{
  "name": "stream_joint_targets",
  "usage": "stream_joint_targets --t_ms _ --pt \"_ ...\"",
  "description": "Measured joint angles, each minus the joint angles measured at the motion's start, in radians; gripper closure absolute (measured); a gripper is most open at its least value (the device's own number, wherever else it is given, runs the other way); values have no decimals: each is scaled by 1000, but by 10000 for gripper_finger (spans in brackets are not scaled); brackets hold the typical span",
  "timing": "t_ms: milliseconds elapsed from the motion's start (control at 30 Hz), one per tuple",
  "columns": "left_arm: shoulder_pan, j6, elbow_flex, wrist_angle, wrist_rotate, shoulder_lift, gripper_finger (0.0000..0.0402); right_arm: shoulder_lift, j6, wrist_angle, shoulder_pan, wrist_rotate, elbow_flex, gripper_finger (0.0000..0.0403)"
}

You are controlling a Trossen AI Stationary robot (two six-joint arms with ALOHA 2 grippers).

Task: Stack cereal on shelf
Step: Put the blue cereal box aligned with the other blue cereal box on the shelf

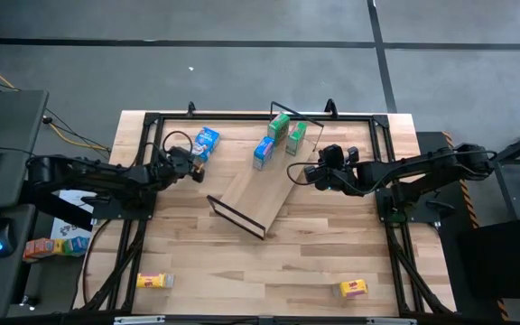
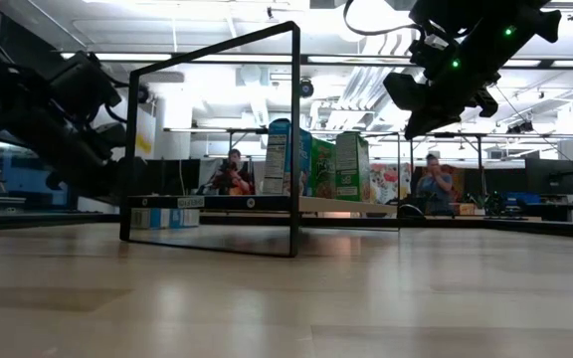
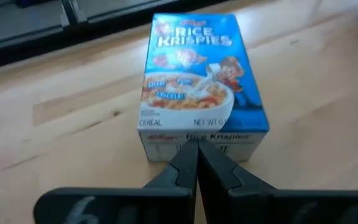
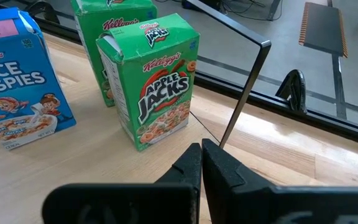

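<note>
Cardboard cereal boxes scattered around a slanted light-wood shelf [image 1: 258,191] with thin black wire end frames.

Two green boxes [image 1: 279,126] and one blue box [image 1: 264,152] stand on the board's far end; another blue box [image 1: 206,142] lies flat on the plank table [image 1: 314,262], just ahead of the left gripper [image 1: 194,166], fingers pressed together. The right gripper [image 1: 321,153], also pinched closed and empty, hangs beside the green boxes. Two yellow boxes [image 1: 154,282] lie near the front edge.

The shelf [image 1: 262,191] lies askew at the centre of the table [image 1: 269,262], with three boxes at its upper end: one blue [image 1: 264,152] and two green [image 1: 279,126] [image 1: 297,135]. Another blue box [image 1: 206,142] lies upper left. Yellow boxes sit lower left [image 1: 154,282] and lower right [image 1: 354,288].
</note>
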Motion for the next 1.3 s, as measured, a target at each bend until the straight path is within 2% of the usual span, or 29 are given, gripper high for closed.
stream_joint_targets --t_ms 167,367,600,767,1067,1300 --pt "-45 10 0 26 -32 -43 402 0 0 0 0 0 0 403" --pt "-51 91 0 28 -160 -56 402 0 2 0 0 0 0 403" --pt "23 158 0 116 -59 -20 401 0 2 6 0 0 0 403" --pt "36 167 1 139 -29 -1 401 0 1 6 0 0 0 403" --pt "32 111 1 138 -14 65 402 0 -1 6 0 0 0 403" --pt "-14 86 2 135 -26 84 402 0 -1 5 0 0 0 403"
